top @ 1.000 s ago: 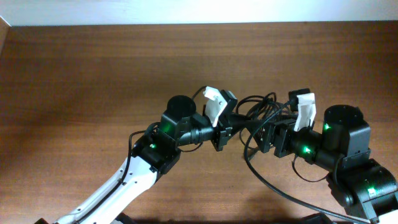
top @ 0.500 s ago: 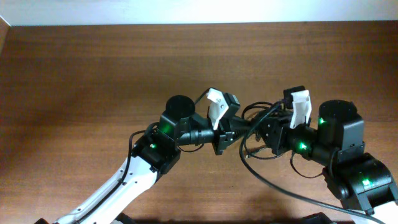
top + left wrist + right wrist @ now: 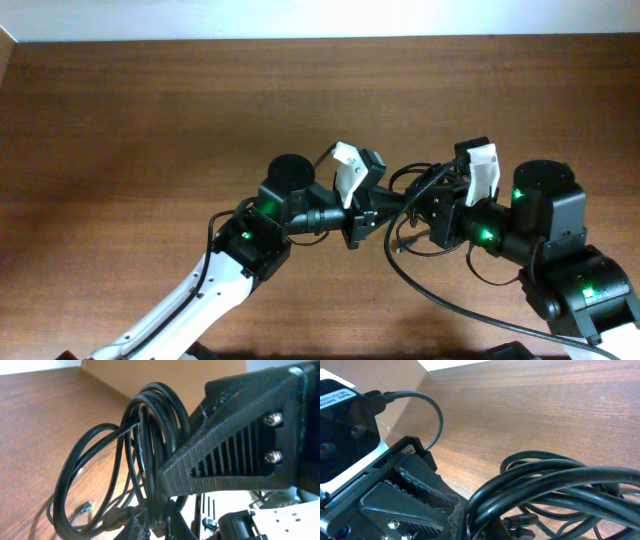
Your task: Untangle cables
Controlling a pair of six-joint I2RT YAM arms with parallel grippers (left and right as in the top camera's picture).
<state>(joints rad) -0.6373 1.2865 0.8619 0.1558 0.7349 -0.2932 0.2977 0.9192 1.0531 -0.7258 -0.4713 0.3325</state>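
Your right hand point(image 3: 422, 206) closed in and clenched the cables point(image 3: 555, 482) just right of your left hand point(image 3: 383, 207), which gripped the same bundle, strands hanging in loops around them.

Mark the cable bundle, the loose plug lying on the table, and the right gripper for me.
cable bundle point(image 3: 155, 415): left wrist view, on the upper part of the hanging loops.
loose plug point(image 3: 88, 506): left wrist view, on its small body.
right gripper point(image 3: 462, 510): right wrist view, at the fingertips, shut on the bundle.

Robotics lab, wooden table point(image 3: 140, 120), left arm point(image 3: 200, 290), right arm point(image 3: 545, 215)
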